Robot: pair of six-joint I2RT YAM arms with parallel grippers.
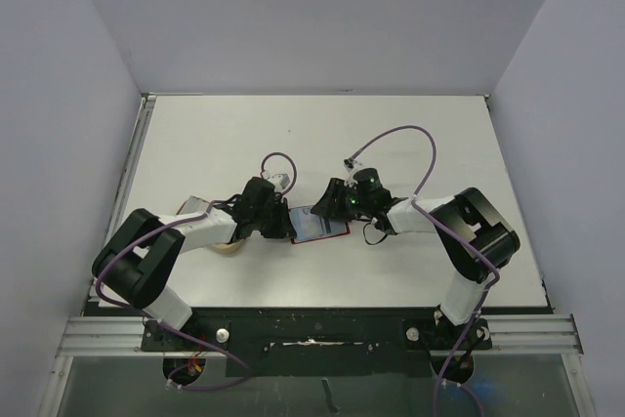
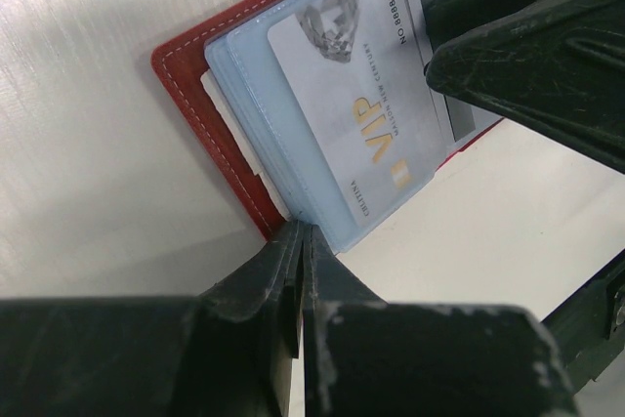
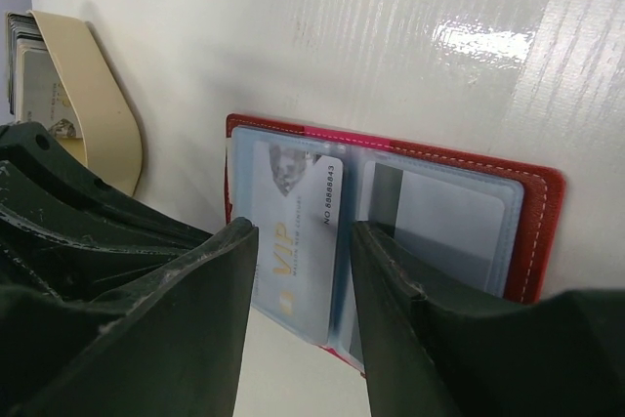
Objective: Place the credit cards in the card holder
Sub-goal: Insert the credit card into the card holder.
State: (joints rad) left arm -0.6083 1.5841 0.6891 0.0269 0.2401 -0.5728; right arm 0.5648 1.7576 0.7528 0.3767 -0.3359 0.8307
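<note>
I find the card holder (image 3: 542, 202) spread on the worktop (image 1: 244, 134), one credit card (image 2: 361, 114) sleeved. It looks thin, stiff and slippery, so I'd pinch its edges. Left hand (image 2: 301, 236) is clamped tight at the holder's corner; right hand (image 3: 301, 231) is parted midway, holding nothing.

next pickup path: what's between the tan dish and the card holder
The shut left gripper, tips at the card holder, fills the stretch to the tan dish in the top view.

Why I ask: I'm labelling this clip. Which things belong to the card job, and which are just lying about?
Belongs to the job: red card holder, VIP card in its sleeve, spare cards, left end effector, right end effector.
Lying about: tan dish, purple cables.
</note>
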